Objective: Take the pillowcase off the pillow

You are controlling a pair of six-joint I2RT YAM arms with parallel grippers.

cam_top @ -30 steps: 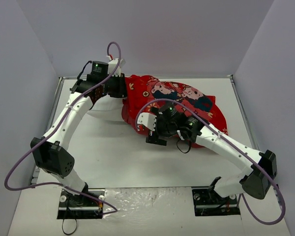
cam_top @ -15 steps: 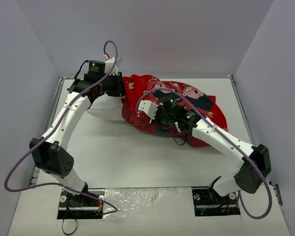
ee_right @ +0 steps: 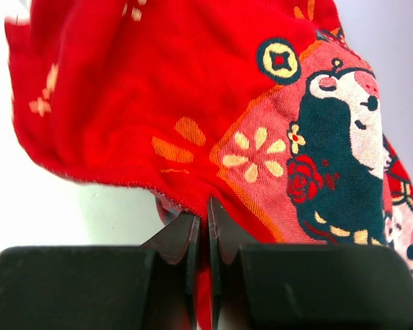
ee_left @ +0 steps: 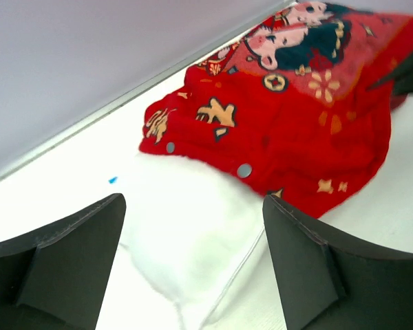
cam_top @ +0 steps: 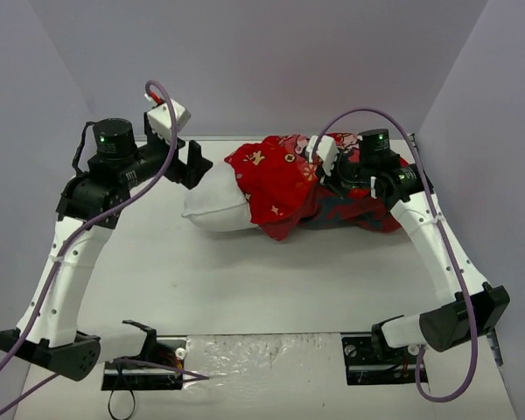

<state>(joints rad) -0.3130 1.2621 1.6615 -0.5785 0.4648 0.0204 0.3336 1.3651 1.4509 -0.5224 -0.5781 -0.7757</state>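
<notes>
- White pillow (cam_top: 212, 208) lies near the counter's (cam_top: 245, 280) far edge, with its left end uncovered.
- Red pillowcase (cam_top: 280, 188) covers the remainder, toward the far right corner.
- Right gripper (ee_right: 208, 237) is clenched on a pillowcase fold.
- Left gripper (ee_left: 193, 206) is released and empty, over the uncovered end.

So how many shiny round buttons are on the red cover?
2 buttons, both on the pillowcase edge: one near its left corner, one further right by the pillow. More may be hidden.

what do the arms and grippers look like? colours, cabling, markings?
Both left arm and right arm: white links, black joints, green LED near each wrist, purple cable looping alongside. Both left gripper and right gripper: matte black wedge fingers, white camera block above. No readable markings.
</notes>
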